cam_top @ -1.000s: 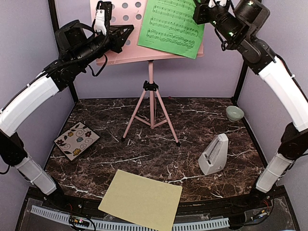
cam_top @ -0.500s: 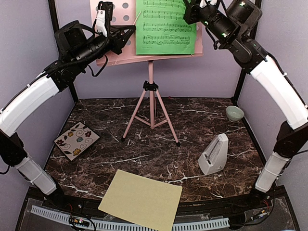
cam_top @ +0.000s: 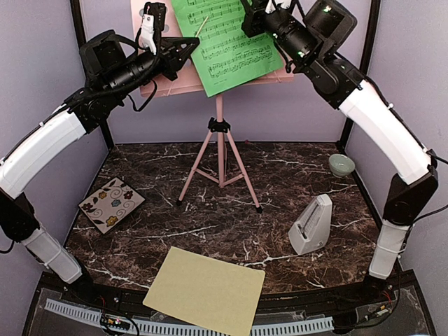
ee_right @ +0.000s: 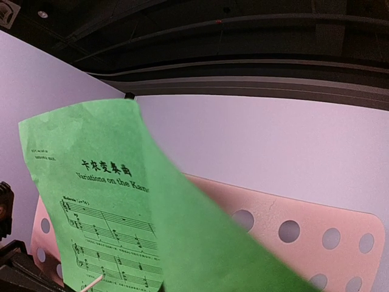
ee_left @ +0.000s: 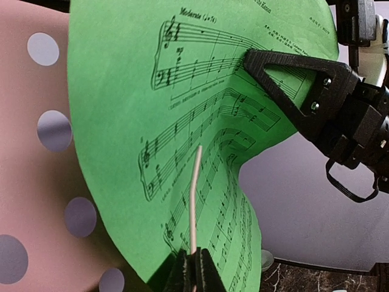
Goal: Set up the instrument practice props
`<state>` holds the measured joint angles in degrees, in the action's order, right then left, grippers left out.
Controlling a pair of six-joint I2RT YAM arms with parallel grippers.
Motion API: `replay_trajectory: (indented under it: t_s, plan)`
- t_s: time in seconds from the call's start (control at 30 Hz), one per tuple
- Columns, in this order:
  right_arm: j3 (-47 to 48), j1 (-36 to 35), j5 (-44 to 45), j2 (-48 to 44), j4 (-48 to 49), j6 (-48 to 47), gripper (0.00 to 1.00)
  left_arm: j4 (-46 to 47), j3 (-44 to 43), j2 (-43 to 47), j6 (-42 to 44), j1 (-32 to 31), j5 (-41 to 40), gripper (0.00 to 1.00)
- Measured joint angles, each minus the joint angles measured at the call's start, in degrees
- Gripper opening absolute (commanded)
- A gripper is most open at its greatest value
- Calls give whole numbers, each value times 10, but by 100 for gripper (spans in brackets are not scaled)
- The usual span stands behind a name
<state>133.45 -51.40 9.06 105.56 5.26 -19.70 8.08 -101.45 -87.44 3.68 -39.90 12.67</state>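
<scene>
Nearest me, at 6 o'clock, the blank pale yellow sheet lay flat with its near corner hanging over the table's front edge. At about 4 o'clock the small light-grey metronome stood upright on the dark marble top, well apart from the sheet. At 8 o'clock a floral tile lay flat, and further back, at 2 o'clock, a small pale green bowl sat by the right wall.

Towards 12 o'clock stood the pink music stand, its tripod legs spread on the table and its perforated desk high up. The green music sheet hung in front of that desk, skewed and bowed, one lower corner dipping below the desk's ledge. I could not tell whether it touched the desk.

The right gripper, reaching in from 1 o'clock, was clenched on the green sheet's upper part, one black finger pressed against the printed face. The left gripper, coming from 10 o'clock, was pinched tight on a thin pale stick, which pointed up just in front of the sheet's staves.
</scene>
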Motion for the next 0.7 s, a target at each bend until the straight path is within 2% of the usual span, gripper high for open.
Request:
replay_trajectory:
  t_s: [0.3,0.7]
  plan:
    - [-25,-9,3,-27,53,-2,0,0,0,0,5,0,2,0]
    - [-55,-38,9,-52,74,-2,0,3,0,0,7,0,3,0]
